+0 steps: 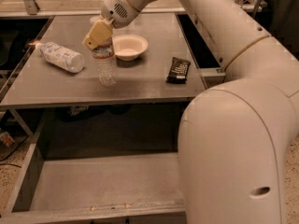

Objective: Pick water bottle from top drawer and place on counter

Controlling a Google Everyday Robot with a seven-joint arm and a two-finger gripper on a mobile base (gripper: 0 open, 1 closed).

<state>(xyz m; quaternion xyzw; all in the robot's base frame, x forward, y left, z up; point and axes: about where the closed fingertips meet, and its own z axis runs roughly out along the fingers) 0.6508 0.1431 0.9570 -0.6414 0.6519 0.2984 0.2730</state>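
On the left of the grey counter (pixel 140 85) a larger bottle with a white speckled label (pixel 60 57) lies on its side, well apart from the rest. Just right of it the small clear water bottle (pixel 106 68) stands upright on the counter, near the front edge. The gripper (pixel 96 37) sits right over its cap and neck, angled down from the upper right, and I can't tell whether it is clamped on the bottle or loosened. Just behind and to the right is a white bowl (pixel 130 46), then a dark snack packet (pixel 178 70) lying flat near the right edge. The robot's big white arm (pixel 233 125) fills the right side. Below the counter the top drawer (pixel 28 181) stands pulled open, its flat grey floor in view.
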